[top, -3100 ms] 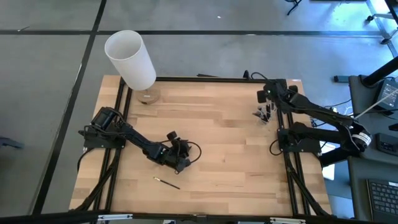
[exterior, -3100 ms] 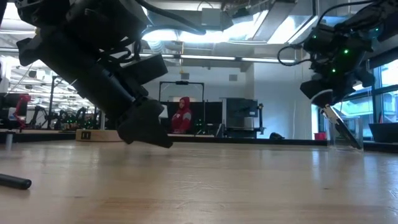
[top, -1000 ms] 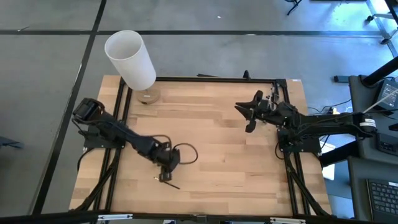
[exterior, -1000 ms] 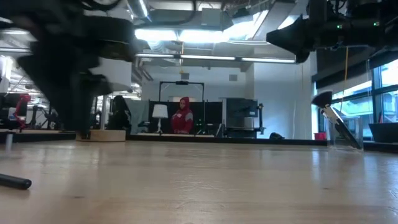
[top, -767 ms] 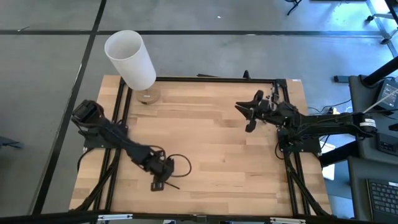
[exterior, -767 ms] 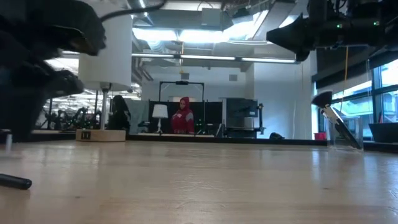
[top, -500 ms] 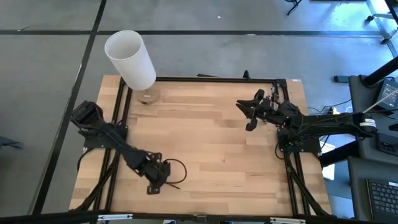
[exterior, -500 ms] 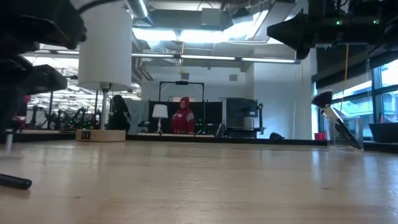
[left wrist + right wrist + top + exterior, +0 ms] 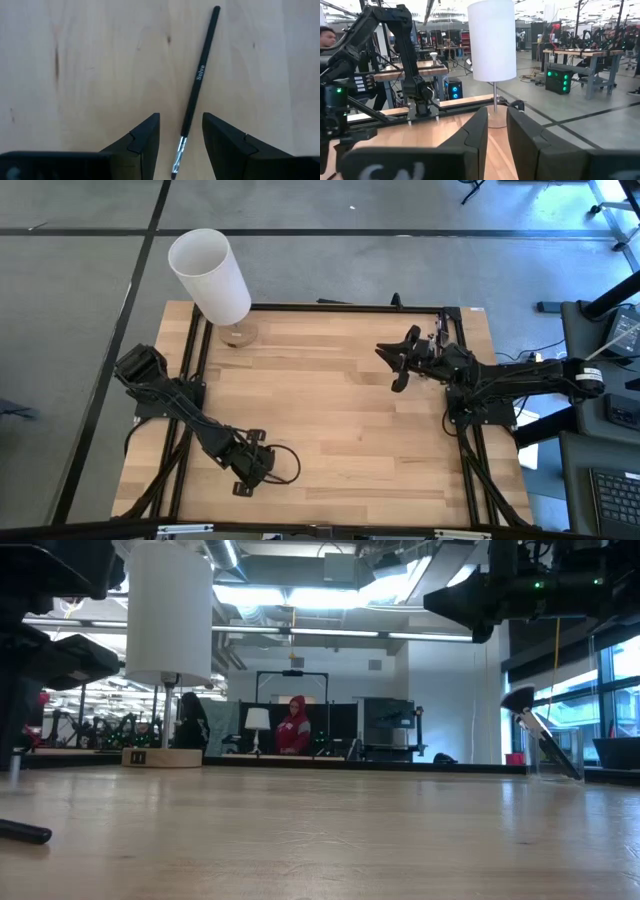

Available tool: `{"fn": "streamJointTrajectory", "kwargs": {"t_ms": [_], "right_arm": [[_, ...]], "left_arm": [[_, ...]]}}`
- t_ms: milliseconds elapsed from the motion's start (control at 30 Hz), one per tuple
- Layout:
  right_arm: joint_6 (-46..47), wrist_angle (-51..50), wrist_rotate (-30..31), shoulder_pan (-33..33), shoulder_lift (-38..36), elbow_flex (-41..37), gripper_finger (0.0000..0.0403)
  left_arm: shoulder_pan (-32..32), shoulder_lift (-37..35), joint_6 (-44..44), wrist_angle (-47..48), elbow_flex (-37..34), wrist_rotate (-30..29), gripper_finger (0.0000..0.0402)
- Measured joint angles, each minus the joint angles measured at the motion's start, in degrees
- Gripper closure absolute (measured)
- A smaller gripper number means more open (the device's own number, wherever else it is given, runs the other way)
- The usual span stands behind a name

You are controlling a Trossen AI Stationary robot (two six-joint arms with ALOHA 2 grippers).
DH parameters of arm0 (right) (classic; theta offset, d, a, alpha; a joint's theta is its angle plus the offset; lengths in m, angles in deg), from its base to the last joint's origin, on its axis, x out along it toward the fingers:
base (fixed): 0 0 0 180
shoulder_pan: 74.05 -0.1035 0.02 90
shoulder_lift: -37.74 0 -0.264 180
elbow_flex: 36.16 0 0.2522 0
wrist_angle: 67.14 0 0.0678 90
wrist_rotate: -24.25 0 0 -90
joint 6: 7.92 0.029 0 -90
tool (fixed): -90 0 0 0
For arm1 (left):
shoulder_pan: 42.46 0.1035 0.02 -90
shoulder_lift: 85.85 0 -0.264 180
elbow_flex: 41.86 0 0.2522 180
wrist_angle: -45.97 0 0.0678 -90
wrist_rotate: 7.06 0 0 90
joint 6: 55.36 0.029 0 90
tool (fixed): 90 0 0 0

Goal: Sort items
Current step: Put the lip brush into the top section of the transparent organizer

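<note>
One slim makeup brush (image 9: 196,85) lies flat on the wooden table, with a black handle, a silver ferrule and its small tip toward my left gripper. My left gripper (image 9: 181,127) is open and points down at the table's near left (image 9: 245,480). Its fingers stand on either side of the brush's ferrule end without touching it. In the high view the gripper hides the brush; the low view shows one end of it (image 9: 22,831). My right gripper (image 9: 385,352) is held high at the far right, level, narrowly open and empty (image 9: 497,125).
A big white cylinder lamp (image 9: 210,275) stands on its base (image 9: 238,335) at the far left corner. A clear container (image 9: 555,755) with a brush leaning in it (image 9: 530,725) stands at the far right. People show in the room behind the table.
My left gripper has gone toward the table's near left corner and now stands over the lying brush, which has not moved. My right gripper has moved across and risen.
</note>
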Motion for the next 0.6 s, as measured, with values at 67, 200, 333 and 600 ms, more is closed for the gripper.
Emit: {"fn": "streamJointTrajectory", "kwargs": {"t_ms": [67,200,333,600], "right_arm": [[0.00,-0.02,0.00,0.00,0.22,0.00,0.0331],[-0.02,0.00,0.00,0.00,0.22,0.00,0.0331],[-0.02,0.00,0.00,0.00,0.22,0.00,0.0331],[-0.02,0.28,0.00,0.00,0.22,0.00,0.0331]], "left_arm": [[-0.41,1.24,-0.02,-1.16,0.04,0.49,0.0258],[-2.01,4.12,0.08,-0.82,0.22,1.24,0.0258],[-3.33,6.34,0.46,0.00,0.42,-0.49,0.0271],[-4.14,6.89,7.00,0.96,0.48,-3.73,0.0356]]}}
